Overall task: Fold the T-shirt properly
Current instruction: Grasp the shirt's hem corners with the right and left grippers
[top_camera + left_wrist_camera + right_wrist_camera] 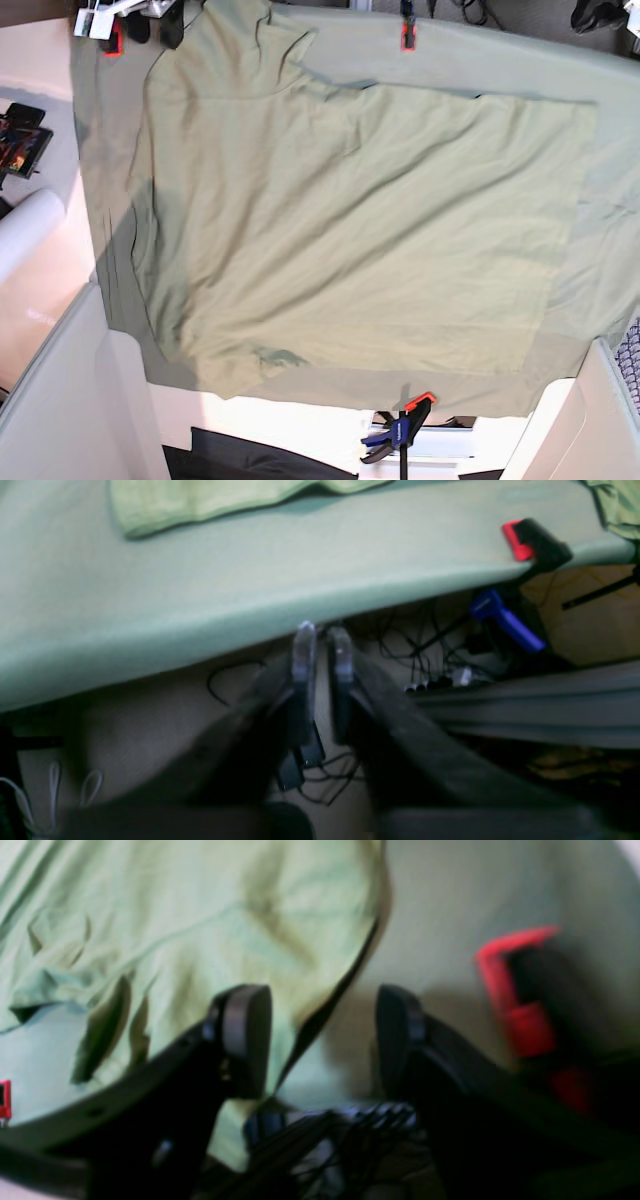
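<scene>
Jaws standing well apart and holding nothing, the right gripper (322, 1040) is hovering over the edge of the T-shirt (190, 925), one finger above the pale green fabric and the other above the cloth-covered counter (450, 900), with the garment's dark edge line running between them and the bulk of the shirt spreading away to that camera's left. The left gripper (322, 652), its fingers showing only a narrow gap and nothing between them, is hanging off the counter's edge, with the T-shirt lying well apart from it, up across the cloth toward the far side. In the base view the T-shirt (350, 220) is lying spread nearly flat, its long axis running across the frame, sleeve and neck toward the upper left. By this reading the right arm is the nearer one for the coming grasp. Red-padded clamps (515, 1005) are pinning the cloth. No brand, label or writing can be read anywhere.
</scene>
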### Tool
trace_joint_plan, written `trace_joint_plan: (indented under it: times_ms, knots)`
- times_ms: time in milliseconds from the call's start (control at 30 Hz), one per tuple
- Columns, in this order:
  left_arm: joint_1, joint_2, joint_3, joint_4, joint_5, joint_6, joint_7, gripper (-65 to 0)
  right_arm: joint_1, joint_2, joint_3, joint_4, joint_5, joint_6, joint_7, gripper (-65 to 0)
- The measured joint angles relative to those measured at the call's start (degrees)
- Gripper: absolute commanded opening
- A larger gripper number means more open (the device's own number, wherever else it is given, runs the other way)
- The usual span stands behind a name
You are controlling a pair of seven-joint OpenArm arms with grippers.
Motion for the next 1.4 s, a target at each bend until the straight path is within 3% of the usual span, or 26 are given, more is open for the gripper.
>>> trace_joint_plan:
  times_ms: [100,233,300,333,400,433,500,600,800,967,1133,1400]
  knots:
    - [0.0,-0.4,0.0,0.1,0.0,0.0,0.2,-33.3,1.6,-2.9,-0.8,-2.1,0.2,-0.2,1.0,-31.5]
    - [-0.1,-1.3,-0.2,0.1,0.1,0.0,0.2,-32.7,3.1,-3.7,-3.1,-3.8,0.2,-0.3,1.1,-31.6]
    - [-1.3,-1.7,-0.5,0.2,0.4,0.0,4.7,-32.5,3.1,-3.7,-5.0,-3.8,-0.5,-0.3,1.1,-31.6]
    - [-2.8,-1.7,-1.0,0.2,0.9,0.8,9.0,-32.5,3.2,-3.7,-5.7,-3.8,-0.8,-0.3,1.2,-31.6]
    - [-7.1,-1.4,-2.1,0.0,1.2,7.0,15.5,-32.6,3.2,-3.7,-6.7,-3.8,-1.4,-0.3,1.6,-31.6]
    - [-9.6,-1.6,-2.6,0.0,1.2,9.1,17.0,-32.5,3.2,-3.7,-7.0,-3.8,-1.3,-0.3,1.9,-31.6]
    - [-14.1,-3.5,-2.9,-0.5,0.8,10.3,18.0,-32.6,3.2,-4.3,-7.2,-3.8,-1.4,-0.3,2.0,-31.6]
    - [-17.6,-6.4,-2.9,-2.3,-1.3,9.8,17.9,-32.6,3.2,-4.9,-7.2,-3.8,-2.0,-0.3,2.1,-31.6]
    - [-24.3,-9.1,-2.1,-11.6,-4.9,10.3,21.1,-32.5,3.2,-5.0,-7.1,-3.8,-2.2,-0.3,2.1,-31.6]
    - [-25.5,-8.4,0.8,-16.9,-6.5,9.8,21.4,-32.6,3.2,-4.9,-7.1,-3.8,-2.3,-0.3,2.1,-31.6]
    - [-27.2,-8.0,3.4,-17.2,-9.9,6.2,22.5,-32.6,3.2,-5.0,-7.1,-3.8,-2.9,-0.3,2.1,-31.6]
    - [-30.8,-6.1,7.3,-17.2,-9.3,6.0,22.3,-32.6,3.2,-5.0,-7.1,-3.8,-3.3,-0.2,2.2,-31.6]
